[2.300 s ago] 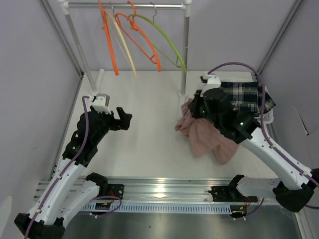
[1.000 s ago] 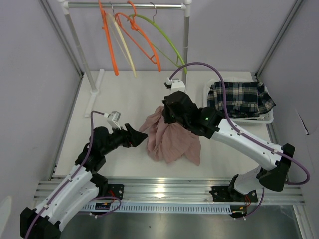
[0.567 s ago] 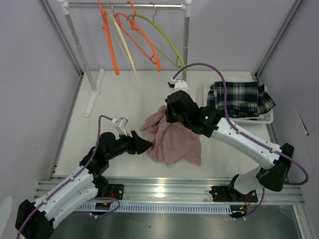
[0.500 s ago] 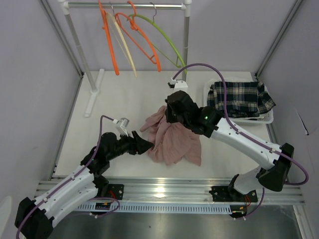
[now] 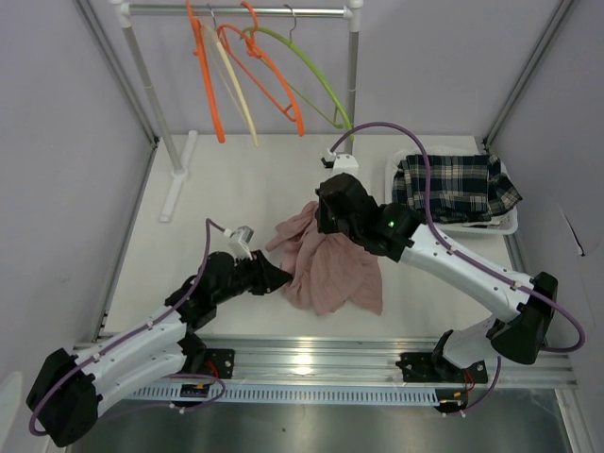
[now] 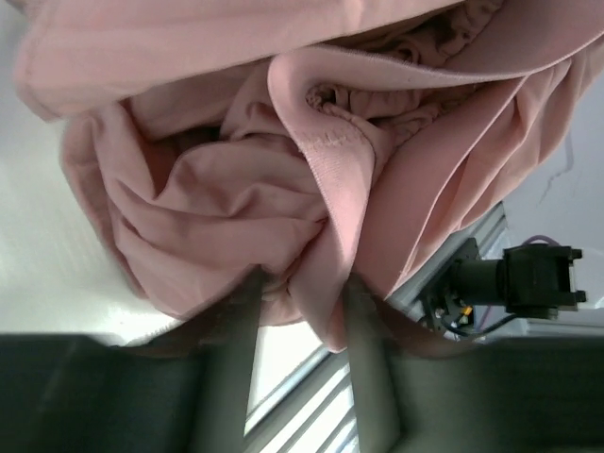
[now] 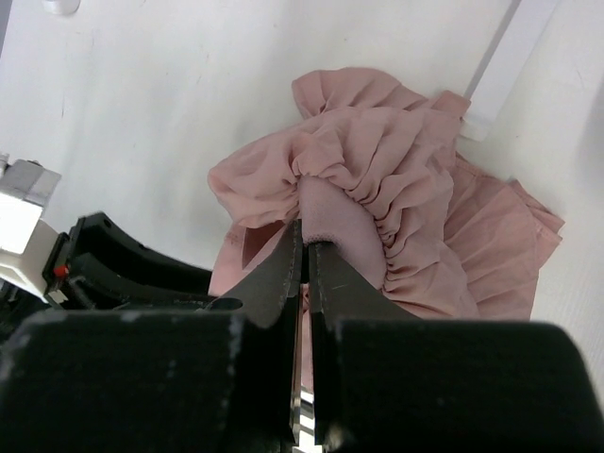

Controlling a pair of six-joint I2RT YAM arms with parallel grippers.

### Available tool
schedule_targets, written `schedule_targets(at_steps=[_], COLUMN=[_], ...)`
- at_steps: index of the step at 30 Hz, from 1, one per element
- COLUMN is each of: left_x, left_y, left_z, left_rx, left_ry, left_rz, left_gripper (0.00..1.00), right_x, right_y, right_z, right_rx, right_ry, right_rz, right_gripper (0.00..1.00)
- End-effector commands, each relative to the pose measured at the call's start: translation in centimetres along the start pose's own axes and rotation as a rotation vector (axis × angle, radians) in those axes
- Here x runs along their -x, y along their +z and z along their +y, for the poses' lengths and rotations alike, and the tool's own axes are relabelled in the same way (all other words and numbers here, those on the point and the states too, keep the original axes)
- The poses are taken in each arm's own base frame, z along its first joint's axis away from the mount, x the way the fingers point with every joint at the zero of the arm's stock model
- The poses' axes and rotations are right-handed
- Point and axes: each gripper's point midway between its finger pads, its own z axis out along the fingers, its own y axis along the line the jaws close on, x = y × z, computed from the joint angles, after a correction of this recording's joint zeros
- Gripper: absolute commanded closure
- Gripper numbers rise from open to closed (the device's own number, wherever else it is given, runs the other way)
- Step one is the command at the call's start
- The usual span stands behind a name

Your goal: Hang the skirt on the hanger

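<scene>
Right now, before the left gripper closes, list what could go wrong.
1. The right gripper pinches only a thin fold of the pink skirt at its waistband, so it may slip when lifted.
2. The left gripper is open around bunched layers, so it may grab several folds rather than the band's edge.
3. The hangers hang well beyond both arms, so trailing cloth could drag or snag on the way.
</scene>
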Motion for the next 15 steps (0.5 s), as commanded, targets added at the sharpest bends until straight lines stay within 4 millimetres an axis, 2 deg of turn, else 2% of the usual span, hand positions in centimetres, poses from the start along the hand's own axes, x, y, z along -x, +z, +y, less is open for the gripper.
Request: schedule_targets(at_steps=[1,2,4,5,6,7,8,10,11,13,14,15], left_x=[0.0,0.1,0.0,0.7,1.0,1.6,2.9,4.5,5.5,9.7,10.5,11.7], left_y=[0.8,0.8,0.9,0.9,0.8,0.6,0.1,-0.8,-1.8,-3.5,-3.9,-4.9], left_z=[-1.0,-1.1,-1.1,-1.7,-1.7,-1.7,-2.5,-2.2,-2.6,-5.3,-5.0,-5.8], left_rx=[-0.038,-0.042,-0.039,-0.040,-0.026,-0.004,0.011,0.081,0.117,0.130,0.172,0.189], left_ry=[-0.010,-0.015,-0.015,-0.003,0.007,0.020,0.054,0.095,0.136,0.178,0.219,0.236], left_rz=[-0.016,-0.017,-0.009,-0.021,-0.024,-0.042,-0.053,-0.090,-0.088,-0.162,-0.167,-0.172], left_gripper=[0.71,0.73,0.83,0.88,1.00,1.00,1.00,1.00,1.00,1.00,1.00,1.00], right_x=[2.2,2.2,2.5,2.6,2.9,3.1,3.4,4.2,4.6,5.6,6.1,6.7], right_y=[-1.1,-1.0,-1.0,-1.0,-1.1,-1.1,-1.3,-1.7,-2.0,-2.7,-3.0,-3.7], right_z=[0.1,0.0,0.0,-0.2,-0.2,-0.3,-0.3,-0.6,-0.7,-0.9,-1.0,-1.0], right_rx=[0.024,0.021,0.021,0.018,0.019,0.017,0.019,0.012,0.014,0.013,0.013,0.022], right_ry=[0.063,0.063,0.067,0.067,0.070,0.070,0.073,0.075,0.077,0.079,0.081,0.084], right_rz=[-0.071,-0.072,-0.078,-0.081,-0.087,-0.089,-0.098,-0.116,-0.126,-0.150,-0.162,-0.179], right_gripper=[1.00,1.00,1.00,1.00,1.00,1.00,1.00,1.00,1.00,1.00,1.00,1.00])
